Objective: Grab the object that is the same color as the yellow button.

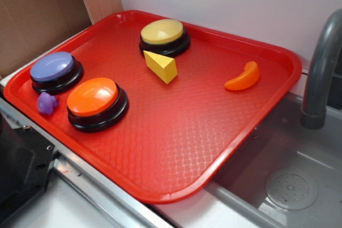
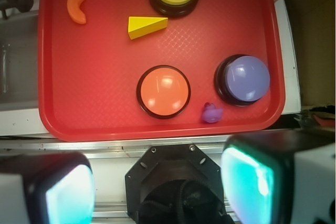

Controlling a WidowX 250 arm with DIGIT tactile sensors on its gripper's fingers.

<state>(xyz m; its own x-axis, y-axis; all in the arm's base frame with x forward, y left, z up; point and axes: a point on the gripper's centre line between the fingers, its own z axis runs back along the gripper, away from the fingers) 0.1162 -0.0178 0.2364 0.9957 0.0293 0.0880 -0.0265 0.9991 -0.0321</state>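
The red tray (image 1: 176,148) fills most of what I see, lying flat beside a grey sink basin (image 1: 288,180) with a grey faucet (image 1: 320,68) rising at its edge. I hang high above the tray's near edge, wrist camera looking straight down, well clear of everything on it. My claw (image 2: 157,187) is spread wide and holds nothing: the two fingers (image 2: 252,182) show as blurred pale pads at the bottom corners of the wrist view, far apart, with my black base between them below the tray.

Three large push buttons on black bases stand on the tray. The orange button (image 1: 96,102) sits toward the front, the purple button (image 1: 55,71) close beside it near the tray's rim, and the yellow button (image 1: 164,36) at the far side.

The yellow wedge (image 1: 161,66), the piece matching that button's colour, lies on the tray just beside the yellow button, a narrow gap between them, well apart from my fingers; in the wrist view its thin end points toward the button's side.

An orange crescent (image 1: 243,77) lies alone near the rim on the sink side. A small purple figure (image 1: 47,102) rests between the orange and purple buttons, against the tray's edge.
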